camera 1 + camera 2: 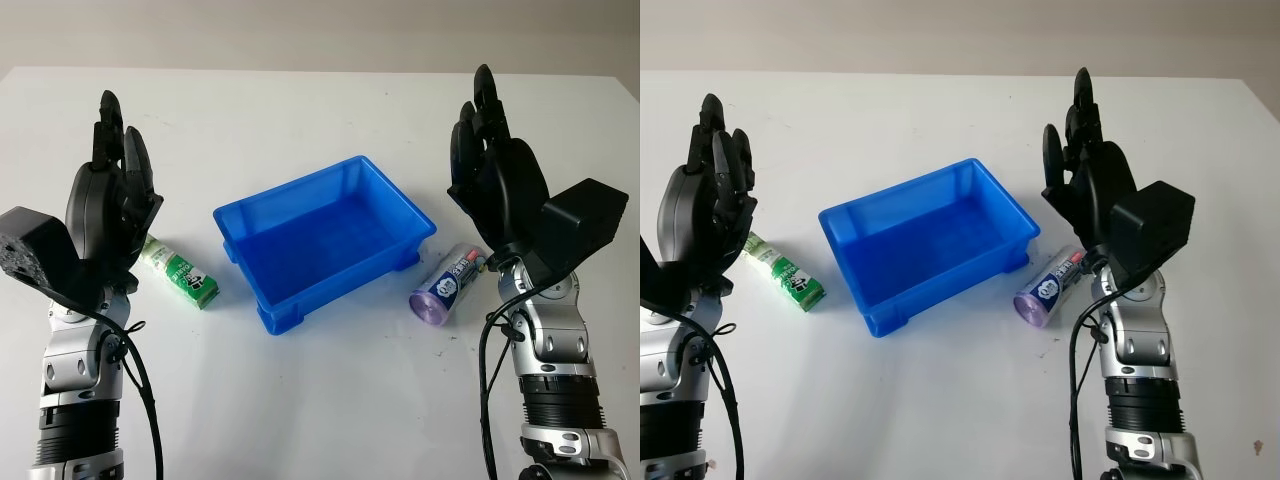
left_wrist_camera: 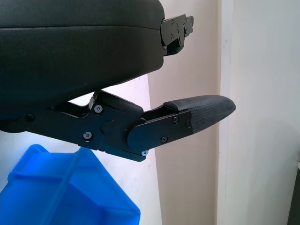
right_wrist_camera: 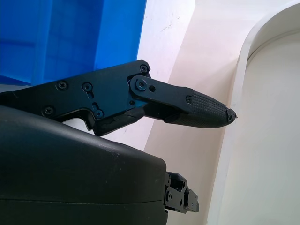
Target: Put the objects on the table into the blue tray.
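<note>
Starting step, by my reading: nothing lies in the blue plastic tray (image 1: 325, 240) yet, near the middle of the white worktop (image 1: 300, 400). Left robot hand (image 1: 112, 205) raised, open, holding nothing; the green-and-white flat packet (image 1: 180, 271) lies just beside it, between it and the tray. Right robot hand (image 1: 497, 180) likewise raised, open, empty; the purple cylindrical roll with a blue label (image 1: 447, 285) lies below it, close to the tray's right wall. Next move likely calls for lowering one robot hand onto its nearby object.
</note>
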